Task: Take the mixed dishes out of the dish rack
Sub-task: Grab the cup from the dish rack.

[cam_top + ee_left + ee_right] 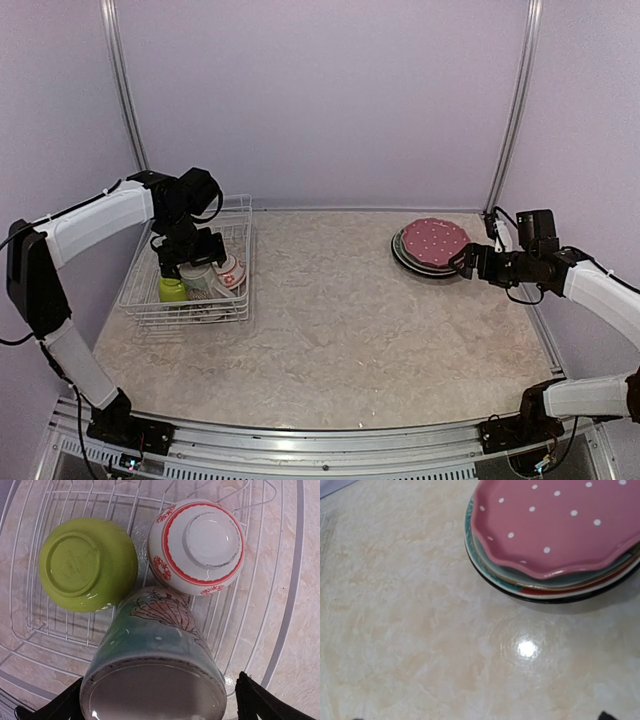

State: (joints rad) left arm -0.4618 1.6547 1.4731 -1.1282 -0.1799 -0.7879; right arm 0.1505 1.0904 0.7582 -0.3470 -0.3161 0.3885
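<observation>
Upturned and close under the left wrist camera, the pale blue-green printed mug [155, 680] shows its unglazed base, the lower edge cut off by the frame. Two dark fingers [260, 702] of the left gripper [190, 265] stand spread on either side of it – jaws wide, a sliver of gap visible on the right side, while contact on the other side cannot be made out. Beyond the mug sit the lime-green bowl [87, 565] and the small white-and-red bowl [197, 547], both bottom-up, side by side and just beside the mug, all three inside the white wire dish rack [246, 260]. From above, the rack lies at the far left of the marbled table [420, 630], and the arm's black wrist hides much of what it holds.

Across the table, well apart from the rack, a stack of plates rests at the far right, the pink polka-dot plate [560, 525] on top. Under its scalloped edge only rims show – pale teal, then red, a pale band, and black at the bottom; how many plates there are is hard to tell. The right gripper [463, 263] hovers just beside the stack, jaws apart and holding nothing; in its own wrist view only the dark fingertips peek in at the bottom edge.
</observation>
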